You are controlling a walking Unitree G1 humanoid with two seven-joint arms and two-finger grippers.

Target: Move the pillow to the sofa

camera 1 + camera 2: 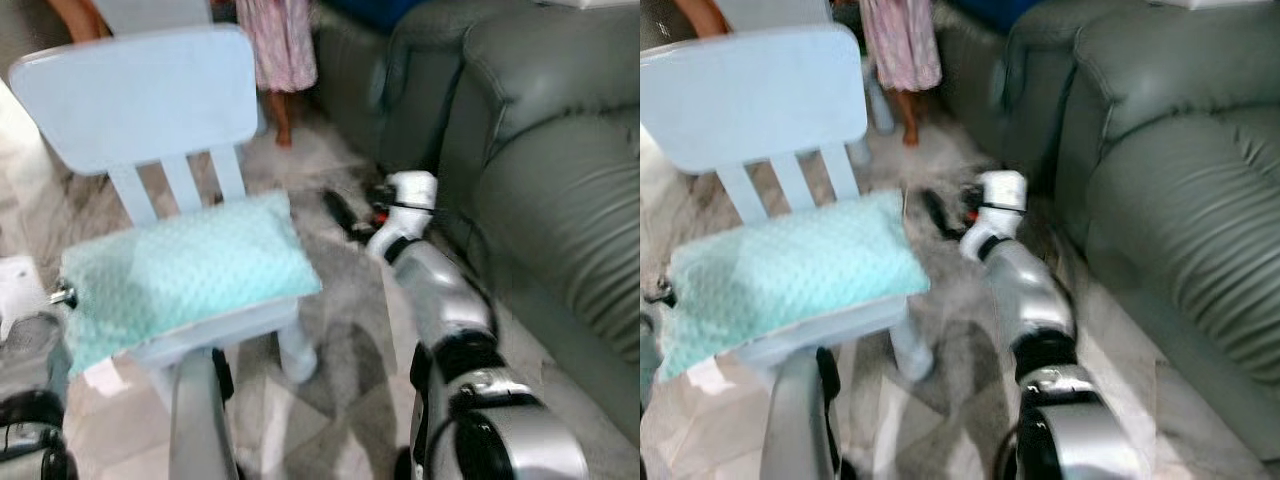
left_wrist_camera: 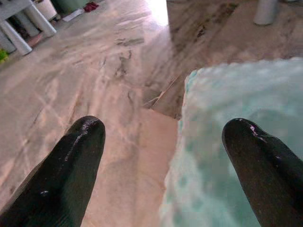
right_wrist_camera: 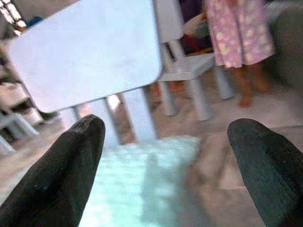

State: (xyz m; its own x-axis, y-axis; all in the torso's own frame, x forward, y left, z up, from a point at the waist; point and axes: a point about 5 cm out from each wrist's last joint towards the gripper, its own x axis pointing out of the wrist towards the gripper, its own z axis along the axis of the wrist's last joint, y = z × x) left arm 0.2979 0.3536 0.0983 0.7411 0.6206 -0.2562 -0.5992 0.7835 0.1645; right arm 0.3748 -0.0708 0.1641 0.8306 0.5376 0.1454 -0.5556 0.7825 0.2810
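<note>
A teal, bumpy pillow point(image 1: 185, 275) lies on the seat of a small light-blue chair point(image 1: 140, 95). The grey sofa point(image 1: 560, 190) stands to the right. My right gripper point(image 1: 345, 215) reaches forward between the chair and the sofa, just right of the pillow's far corner. Its fingers point(image 3: 71, 165) stand open and empty, facing the pillow point(image 3: 142, 184) and the chair back. My left gripper point(image 2: 163, 137) is open at the pillow's point(image 2: 236, 165) near left edge, one finger over the floor, the other over the fabric. My left arm point(image 1: 195, 420) rises to the left of the seat.
A person in a pink patterned dress point(image 1: 280, 45) stands barefoot behind the chair, near the sofa's arm. A second pale chair point(image 3: 182, 71) stands behind the first. Patterned marble tile covers the floor between chair and sofa.
</note>
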